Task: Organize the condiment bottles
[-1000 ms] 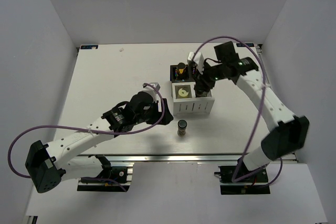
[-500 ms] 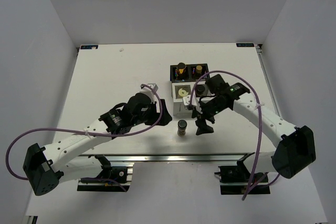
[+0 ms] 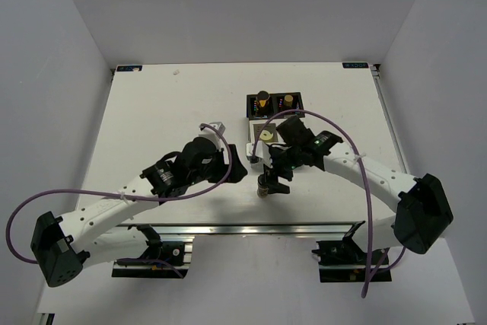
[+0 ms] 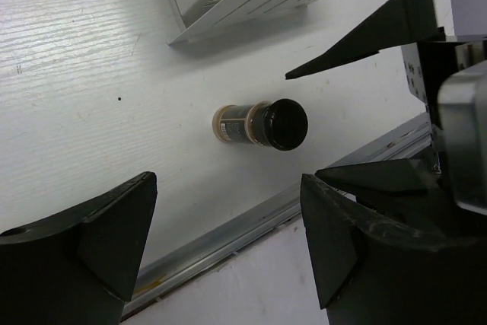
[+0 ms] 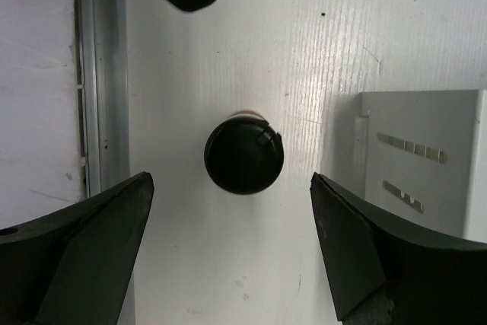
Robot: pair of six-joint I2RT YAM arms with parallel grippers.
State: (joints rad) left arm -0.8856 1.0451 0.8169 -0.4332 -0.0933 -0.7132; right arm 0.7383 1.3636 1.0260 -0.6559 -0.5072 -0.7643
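1. Brown jar (image 3: 263, 185) stands on the table (image 3: 167, 112), just near of the white box (image 3: 254, 148). The right gripper (image 3: 272, 180) hovers above it, and the left gripper (image 3: 237, 167) is just to its left.
2. Left wrist: the jar (image 4: 259, 124) stands upright and free ahead of the left gripper's wide jaws.
3. Right wrist: wide jaws straddle the black cap (image 5: 244, 154) without touching. This looks like the reach for a pickup; next, the gripper should descend squarely and close on the jar.
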